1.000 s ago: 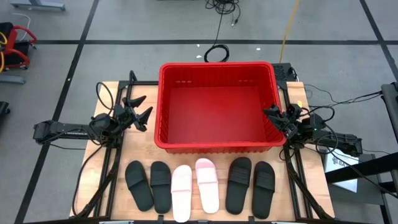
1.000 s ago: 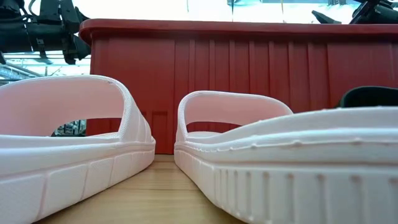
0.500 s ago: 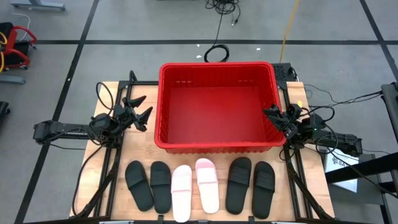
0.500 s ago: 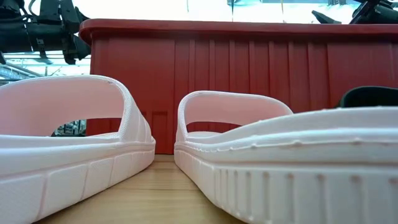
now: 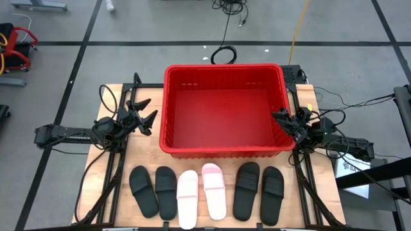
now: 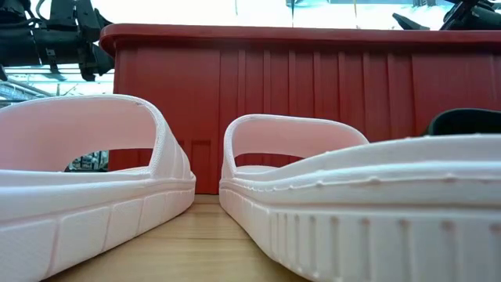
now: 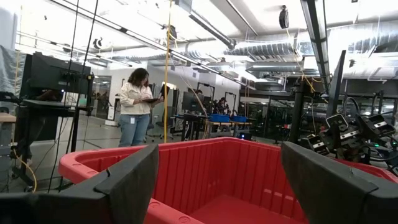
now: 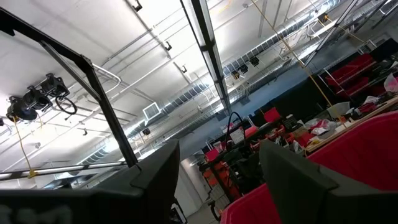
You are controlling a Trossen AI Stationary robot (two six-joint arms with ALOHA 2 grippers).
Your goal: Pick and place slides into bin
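The bin [image 5: 225,109] sits at the far middle of the table [image 5: 321,192], nothing inside it. Six slides lie in a row on the near side: two black [image 5: 154,191] at left, two pink [image 5: 200,192] in the middle, two black [image 5: 259,191] at right. The left gripper [image 5: 146,114] hangs just left of the bin, fingers spread, holding nothing. The right gripper [image 5: 282,122] hangs at the bin's right wall, fingers spread, likewise holding nothing.

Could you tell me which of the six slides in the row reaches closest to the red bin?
The right-hand pale pink foam slide: its tip sits nearest the red plastic bin, ahead of its five neighbours.
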